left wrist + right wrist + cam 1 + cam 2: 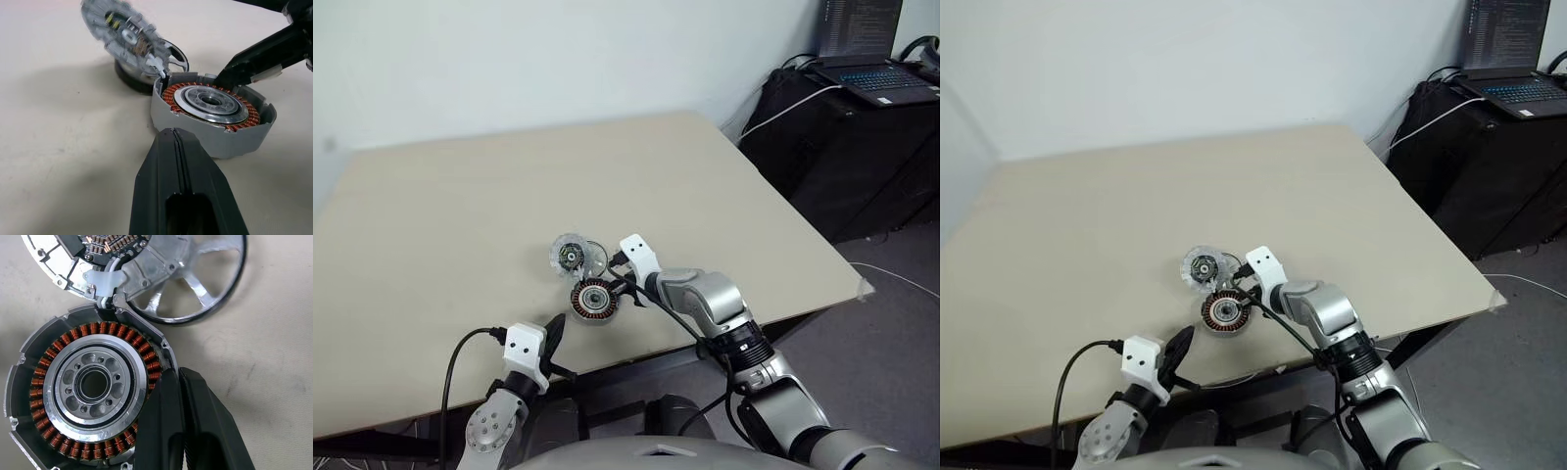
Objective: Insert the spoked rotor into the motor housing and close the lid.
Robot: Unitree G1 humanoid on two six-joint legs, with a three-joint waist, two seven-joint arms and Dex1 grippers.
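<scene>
The motor housing (93, 387) lies open-face up on the table, copper windings ringing its grey centre. The lid (98, 254) stands tilted at the housing's far edge, joined to it by white wires. Behind it, the spoked rotor (195, 284) lies flat on the table, partly under the lid. My right gripper (177, 372) is shut on the housing's rim on the right side. My left gripper (174, 131) is shut and empty, pointing at the housing's near wall (215, 142) from a short way off.
The parts sit near the front edge of a beige table (460, 196), with bare tabletop all around them. Off the table's right side stands a black desk with a laptop (876, 73) and cables.
</scene>
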